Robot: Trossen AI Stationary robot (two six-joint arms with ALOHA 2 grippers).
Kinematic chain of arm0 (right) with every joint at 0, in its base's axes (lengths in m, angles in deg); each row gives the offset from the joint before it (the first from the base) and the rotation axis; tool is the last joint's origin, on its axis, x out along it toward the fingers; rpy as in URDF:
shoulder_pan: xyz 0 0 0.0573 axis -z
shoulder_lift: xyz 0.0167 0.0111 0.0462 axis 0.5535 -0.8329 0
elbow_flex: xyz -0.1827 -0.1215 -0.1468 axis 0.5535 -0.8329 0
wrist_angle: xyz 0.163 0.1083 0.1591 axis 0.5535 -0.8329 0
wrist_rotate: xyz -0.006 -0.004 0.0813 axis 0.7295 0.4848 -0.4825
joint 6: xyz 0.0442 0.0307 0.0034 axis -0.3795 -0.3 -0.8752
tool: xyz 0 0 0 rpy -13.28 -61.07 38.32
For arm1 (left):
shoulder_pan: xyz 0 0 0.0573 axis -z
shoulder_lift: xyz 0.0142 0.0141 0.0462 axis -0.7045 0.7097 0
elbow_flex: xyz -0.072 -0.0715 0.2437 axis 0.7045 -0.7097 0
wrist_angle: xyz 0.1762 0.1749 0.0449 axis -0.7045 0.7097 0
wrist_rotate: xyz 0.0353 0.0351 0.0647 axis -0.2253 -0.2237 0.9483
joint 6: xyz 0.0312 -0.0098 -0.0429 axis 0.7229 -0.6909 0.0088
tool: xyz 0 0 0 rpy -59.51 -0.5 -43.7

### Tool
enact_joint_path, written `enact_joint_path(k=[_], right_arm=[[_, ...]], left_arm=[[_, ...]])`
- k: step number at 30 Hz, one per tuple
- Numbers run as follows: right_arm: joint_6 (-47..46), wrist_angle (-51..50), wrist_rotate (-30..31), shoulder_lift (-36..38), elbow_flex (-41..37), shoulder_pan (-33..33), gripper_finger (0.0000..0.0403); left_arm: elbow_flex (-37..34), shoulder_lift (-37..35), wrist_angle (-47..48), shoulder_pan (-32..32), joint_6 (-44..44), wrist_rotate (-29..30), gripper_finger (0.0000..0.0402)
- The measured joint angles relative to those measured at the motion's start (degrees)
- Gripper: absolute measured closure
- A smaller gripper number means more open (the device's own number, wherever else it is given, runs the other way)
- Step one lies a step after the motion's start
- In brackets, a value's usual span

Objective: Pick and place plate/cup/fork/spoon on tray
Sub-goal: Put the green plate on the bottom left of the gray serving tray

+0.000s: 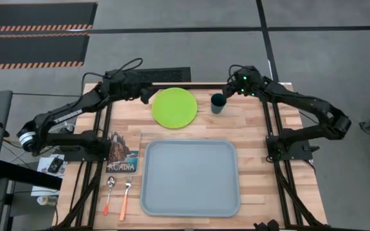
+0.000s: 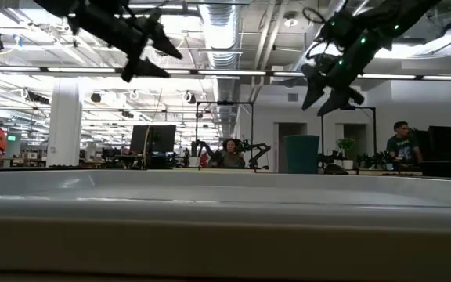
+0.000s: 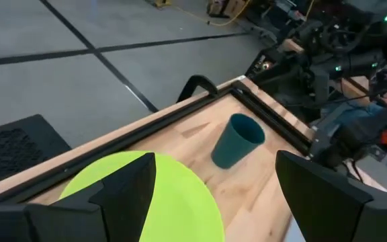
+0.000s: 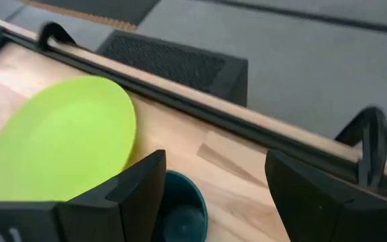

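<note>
Two end effectors are hovering partly open and empty: the right end effector is hanging just above the cup, nearer it than the left end effector, which is beside the plate.

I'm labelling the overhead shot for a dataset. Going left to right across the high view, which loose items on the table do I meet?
Spoon → fork → ACADIA card, overlapping both in x → plate → tray, spanning under plate and cup → cup.
</note>
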Motion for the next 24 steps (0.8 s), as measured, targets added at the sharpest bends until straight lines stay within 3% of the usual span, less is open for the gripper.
enact_joint_path(k=[11,14,16,20,22,24], right_arm=[[-0.8,-5.9,0.0,-5.6,0.0,0.3,0.0121],[-0.9,-6.6,0.0,-5.8,0.0,0.1,0.0121],[-0.9,-7.1,0.1,-5.5,0.0,0.1,0.0121],[-0.5,-7.0,0.1,-3.9,0.0,0.2,0.0121],[-0.4,-7.0,0.1,-3.1,0.0,0.5,0.0121],[-0.4,-7.0,0.2,-2.3,0.0,0.6,0.0121]], left_arm=[[2.8,17.0,-6.9,0.0,-0.3,0.7,0.0107],[3.1,19.2,-6.3,0.0,-1.5,-4.8,0.0107],[3.2,19.1,-4.7,0.0,-1.9,-11.8,0.0107],[3.2,15.6,4.6,0.1,1.1,-22.8,0.0107],[3.2,13.1,9.9,0.5,4.4,-20.3,0.0107],[3.3,11.2,15.0,0.8,8.0,-9.9,0.0107]])
